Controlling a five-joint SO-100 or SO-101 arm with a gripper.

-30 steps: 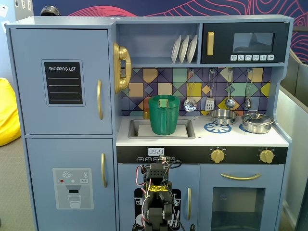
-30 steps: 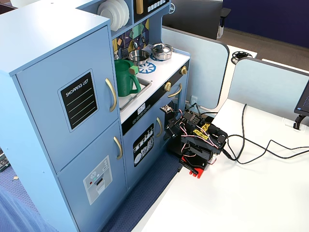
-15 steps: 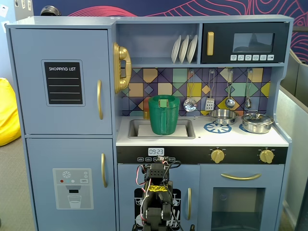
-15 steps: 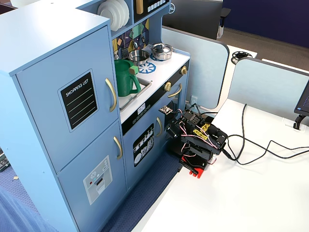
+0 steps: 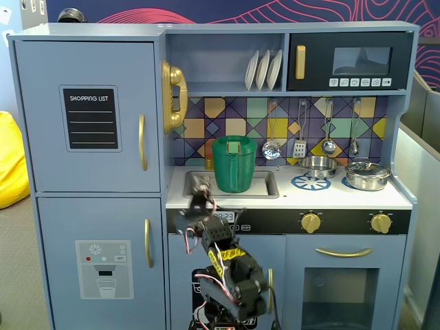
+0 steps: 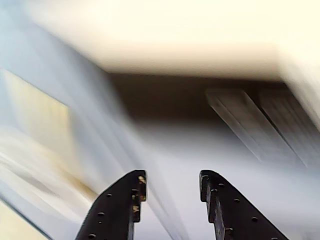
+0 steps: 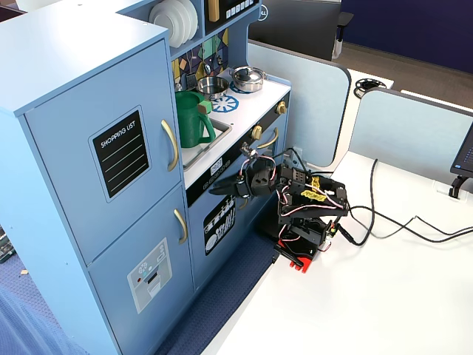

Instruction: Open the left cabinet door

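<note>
The left cabinet door [image 5: 89,117] is blue-grey with a black "SHOPPING LIST" panel and a vertical curved gold handle [image 5: 142,142]. It is closed in both fixed views, and it also shows in a fixed view [image 7: 122,151] with its handle [image 7: 171,145]. My gripper [image 7: 216,190] is in front of the black control strip below the sink, lower than the handle and to its right. In a fixed view it [image 5: 198,201] is blurred. In the wrist view the gripper [image 6: 172,182] has its jaws apart and empty; the background there is motion-blurred.
A green pitcher [image 5: 234,163] stands in the sink. Below the task door is the door with the water-dispenser graphic [image 5: 103,258]. A small dish-rack door [image 7: 219,225] lies behind the arm. The arm's base [image 7: 299,237] sits on a white table [image 7: 369,296] with cables [image 7: 392,225].
</note>
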